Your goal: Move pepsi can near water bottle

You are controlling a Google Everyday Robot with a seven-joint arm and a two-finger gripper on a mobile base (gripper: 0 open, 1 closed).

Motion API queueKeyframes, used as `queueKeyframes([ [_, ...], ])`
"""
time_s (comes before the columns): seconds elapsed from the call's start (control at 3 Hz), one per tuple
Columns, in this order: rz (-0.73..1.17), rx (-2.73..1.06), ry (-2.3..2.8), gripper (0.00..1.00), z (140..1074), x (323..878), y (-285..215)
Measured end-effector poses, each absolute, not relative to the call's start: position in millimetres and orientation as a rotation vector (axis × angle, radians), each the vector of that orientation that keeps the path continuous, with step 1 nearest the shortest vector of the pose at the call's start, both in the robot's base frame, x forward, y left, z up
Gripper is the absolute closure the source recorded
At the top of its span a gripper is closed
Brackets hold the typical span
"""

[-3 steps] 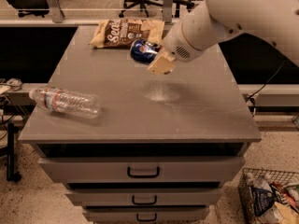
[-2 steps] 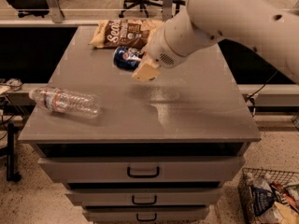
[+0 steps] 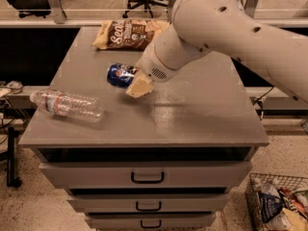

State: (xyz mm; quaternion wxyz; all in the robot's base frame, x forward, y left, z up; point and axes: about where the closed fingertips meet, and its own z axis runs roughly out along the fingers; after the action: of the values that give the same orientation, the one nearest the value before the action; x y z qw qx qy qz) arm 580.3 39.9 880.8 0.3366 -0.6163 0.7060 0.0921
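The pepsi can is dark blue with a round logo and lies sideways in my gripper, held just above the grey cabinet top near its middle left. The gripper is shut on the can; one pale fingertip shows below it. The water bottle, clear with a white cap and a pale label, lies on its side at the front left of the top. The can is a short way behind and to the right of the bottle, apart from it.
A brown chip bag lies at the back of the top. My white arm reaches in from the right. Drawers face front. A wire basket with items stands on the floor at right. Office chairs stand behind.
My gripper has carried the pepsi can leftward and toward the front, closer to the water bottle. The bottle and chip bag have not moved.
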Motion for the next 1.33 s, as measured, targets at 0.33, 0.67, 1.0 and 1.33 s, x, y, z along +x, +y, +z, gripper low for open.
queueKeyframes([
  [0.33,0.264,-1.651,1.852,1.00,870.9,571.5,46.5],
  [0.67,0.282,-1.689,1.844,1.00,873.9,559.5,50.5],
  [1.0,0.303,-1.729,1.848,0.81,871.5,549.7,55.1],
  [1.33,0.330,-1.752,1.853,0.58,866.9,544.0,59.8],
])
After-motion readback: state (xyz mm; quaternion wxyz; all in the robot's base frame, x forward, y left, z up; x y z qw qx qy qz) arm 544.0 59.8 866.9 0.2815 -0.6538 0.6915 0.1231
